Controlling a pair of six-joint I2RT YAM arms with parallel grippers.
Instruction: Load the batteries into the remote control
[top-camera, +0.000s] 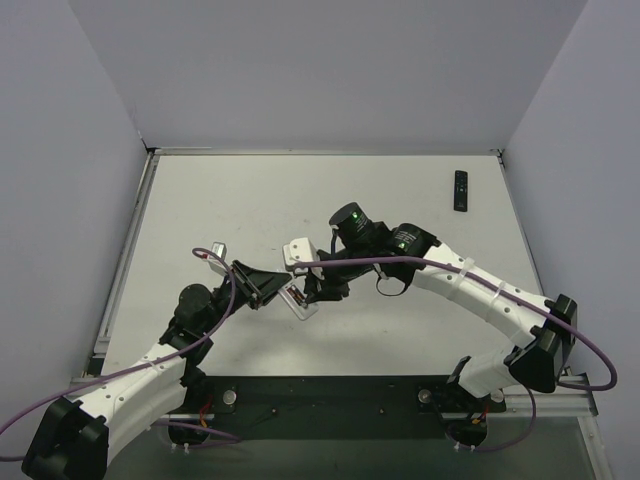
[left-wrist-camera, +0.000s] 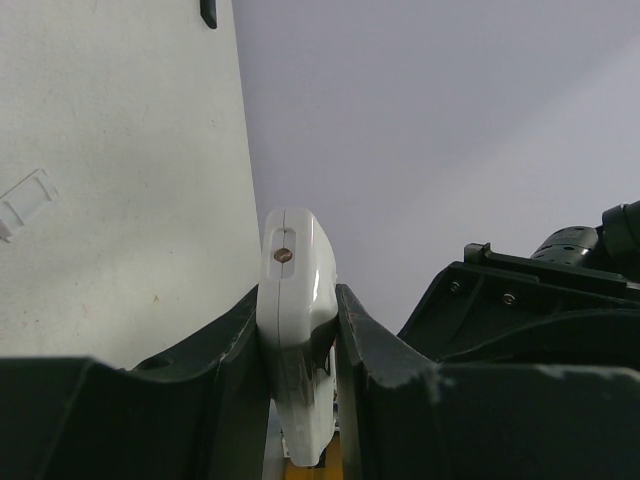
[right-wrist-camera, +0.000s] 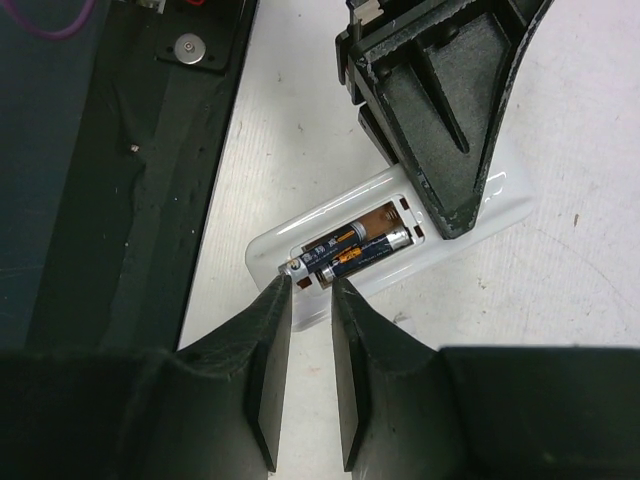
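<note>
The remote control (right-wrist-camera: 480, 205) is white and lies back-up, its battery bay uncovered. My left gripper (left-wrist-camera: 298, 292) is shut on the remote control (left-wrist-camera: 290, 260) across its sides, and one of its fingers (right-wrist-camera: 440, 120) shows in the right wrist view. Two batteries (right-wrist-camera: 350, 250), dark with paler ends, lie side by side in the bay. The nearer end of one sticks out past the bay's edge. My right gripper (right-wrist-camera: 311, 282) hovers at that end, jaws a narrow gap apart with nothing between them, its left fingertip touching the battery's end. Both grippers meet mid-table (top-camera: 300, 292).
A white battery cover (top-camera: 298, 250) lies on the table just behind the grippers, and the cover (left-wrist-camera: 25, 200) also shows in the left wrist view. A black remote (top-camera: 460, 190) lies at the far right. The dark base plate (right-wrist-camera: 110, 150) borders the table's near edge.
</note>
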